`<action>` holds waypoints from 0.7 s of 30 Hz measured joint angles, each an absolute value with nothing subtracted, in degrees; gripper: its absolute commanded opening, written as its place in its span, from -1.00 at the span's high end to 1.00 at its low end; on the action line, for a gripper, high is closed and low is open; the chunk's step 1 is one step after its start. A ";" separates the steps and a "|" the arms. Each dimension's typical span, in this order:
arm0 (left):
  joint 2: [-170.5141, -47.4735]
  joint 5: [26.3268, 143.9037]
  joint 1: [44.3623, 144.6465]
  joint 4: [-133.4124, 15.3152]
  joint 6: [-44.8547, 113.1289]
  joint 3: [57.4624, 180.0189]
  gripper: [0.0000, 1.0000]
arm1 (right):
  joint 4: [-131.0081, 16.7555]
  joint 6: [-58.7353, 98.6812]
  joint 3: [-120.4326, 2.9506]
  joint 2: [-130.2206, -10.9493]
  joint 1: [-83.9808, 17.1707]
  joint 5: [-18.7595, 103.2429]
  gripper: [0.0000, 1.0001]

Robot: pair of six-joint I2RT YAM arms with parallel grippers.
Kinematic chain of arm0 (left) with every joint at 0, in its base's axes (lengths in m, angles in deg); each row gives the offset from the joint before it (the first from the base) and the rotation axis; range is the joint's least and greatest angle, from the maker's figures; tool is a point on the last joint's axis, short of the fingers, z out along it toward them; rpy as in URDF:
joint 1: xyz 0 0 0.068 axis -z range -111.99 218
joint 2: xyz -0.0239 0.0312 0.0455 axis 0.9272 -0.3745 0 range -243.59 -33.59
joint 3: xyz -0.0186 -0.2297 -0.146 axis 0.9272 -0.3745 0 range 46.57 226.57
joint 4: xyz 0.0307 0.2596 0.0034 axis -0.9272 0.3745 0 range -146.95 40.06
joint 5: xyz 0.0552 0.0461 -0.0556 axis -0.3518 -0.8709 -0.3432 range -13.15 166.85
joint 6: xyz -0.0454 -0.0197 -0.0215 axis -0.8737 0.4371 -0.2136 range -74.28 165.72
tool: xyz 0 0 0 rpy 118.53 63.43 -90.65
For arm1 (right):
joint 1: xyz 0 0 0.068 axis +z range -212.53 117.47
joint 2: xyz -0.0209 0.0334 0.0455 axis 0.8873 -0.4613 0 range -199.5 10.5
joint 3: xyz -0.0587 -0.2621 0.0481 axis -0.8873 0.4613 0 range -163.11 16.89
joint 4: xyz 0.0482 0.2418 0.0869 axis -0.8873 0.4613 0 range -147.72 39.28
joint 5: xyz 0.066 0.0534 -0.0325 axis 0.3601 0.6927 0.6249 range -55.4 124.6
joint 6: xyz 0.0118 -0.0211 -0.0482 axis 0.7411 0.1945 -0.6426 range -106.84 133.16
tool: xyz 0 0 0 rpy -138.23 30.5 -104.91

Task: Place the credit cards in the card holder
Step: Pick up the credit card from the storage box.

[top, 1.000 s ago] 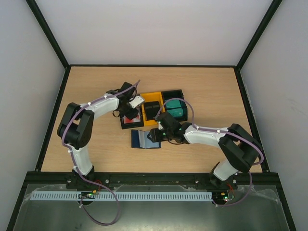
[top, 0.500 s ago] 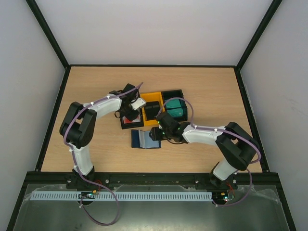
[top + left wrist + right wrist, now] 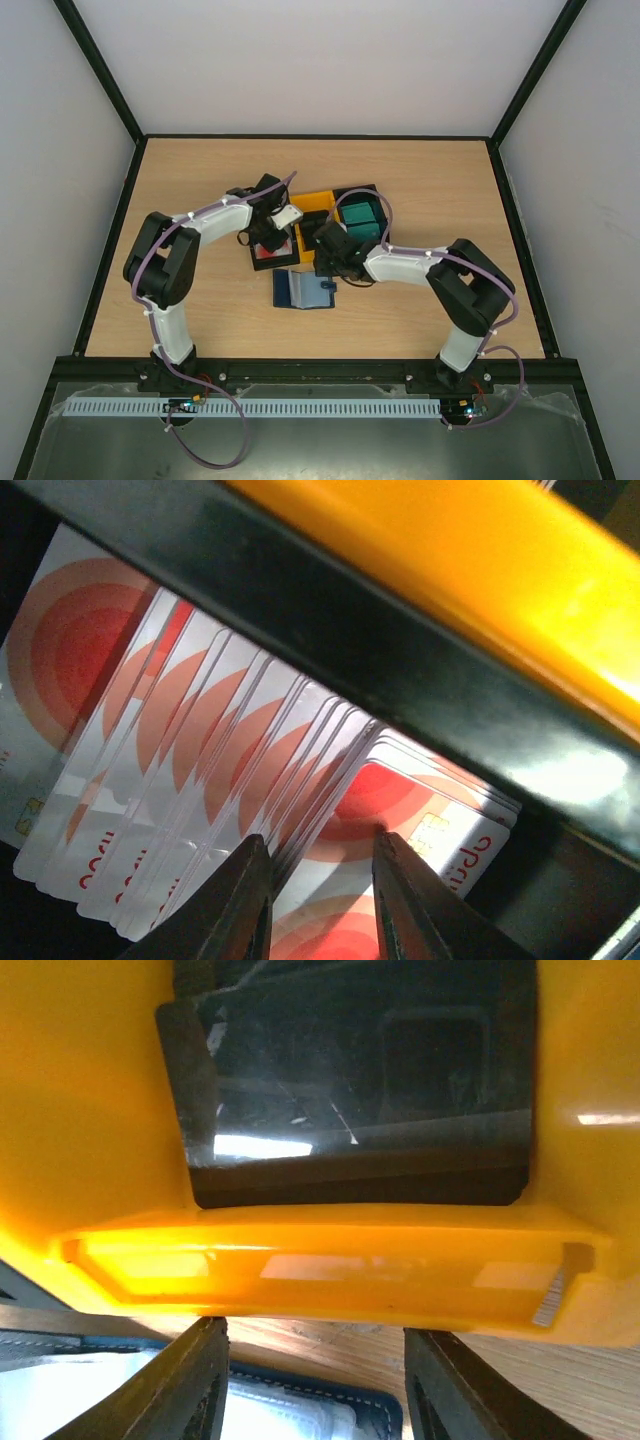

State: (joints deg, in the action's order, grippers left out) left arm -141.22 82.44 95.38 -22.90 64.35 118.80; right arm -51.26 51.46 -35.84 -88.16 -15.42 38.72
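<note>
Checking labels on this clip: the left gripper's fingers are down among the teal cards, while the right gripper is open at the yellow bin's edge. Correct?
Not quite. The left gripper is among the white-and-red cards, not teal ones, as the left wrist view shows. The right gripper is indeed open at the edge of the yellow bin.

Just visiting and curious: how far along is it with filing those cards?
Done: the holder lies open; whether it holds cards can't be told. In hand: the left gripper straddles red-white cards in their bin; the right gripper is empty. Left: those, plus black cards and teal cards.
</note>
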 measured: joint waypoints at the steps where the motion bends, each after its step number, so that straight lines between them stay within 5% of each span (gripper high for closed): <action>1: -141.20 82.44 95.38 -22.92 64.35 118.80 0.41 | -50.98 51.31 -36.19 -88.77 -15.48 38.63 0.06; 14: -138.77 83.75 95.45 -21.39 64.15 118.93 0.66 | -49.23 50.46 -40.80 -93.90 -16.84 36.73 0.09; 21: -138.77 84.84 95.47 -20.63 64.09 119.56 0.60 | -49.56 50.50 -40.82 -93.99 -16.97 36.82 0.07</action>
